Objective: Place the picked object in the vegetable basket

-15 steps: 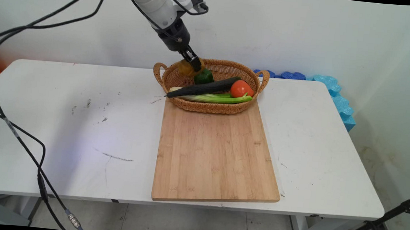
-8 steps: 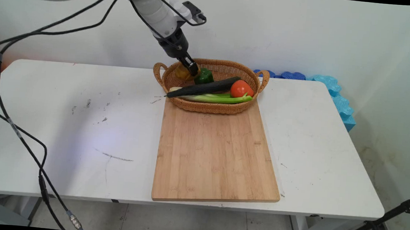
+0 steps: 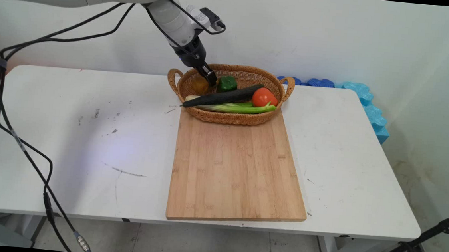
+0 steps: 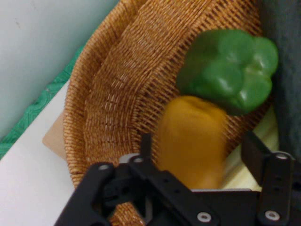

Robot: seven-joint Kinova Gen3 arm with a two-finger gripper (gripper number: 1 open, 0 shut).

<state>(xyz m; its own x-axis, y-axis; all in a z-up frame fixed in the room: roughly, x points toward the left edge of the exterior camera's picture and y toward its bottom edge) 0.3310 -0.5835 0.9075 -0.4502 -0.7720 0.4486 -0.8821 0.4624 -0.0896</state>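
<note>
We see a white table [image 3: 67, 137] standing against a plain white wall [image 3: 336, 34], its top scuffed with dark marks toward the left. Behind the table's far right corner, blue foam pieces [image 3: 370, 109] line the foot of the wall. Below the table's near edge lies a pale tiled floor [image 3: 199, 244], and to the table's lower right a black tripod [image 3: 419, 247] stands beside the stained lower part of the wall.
</note>
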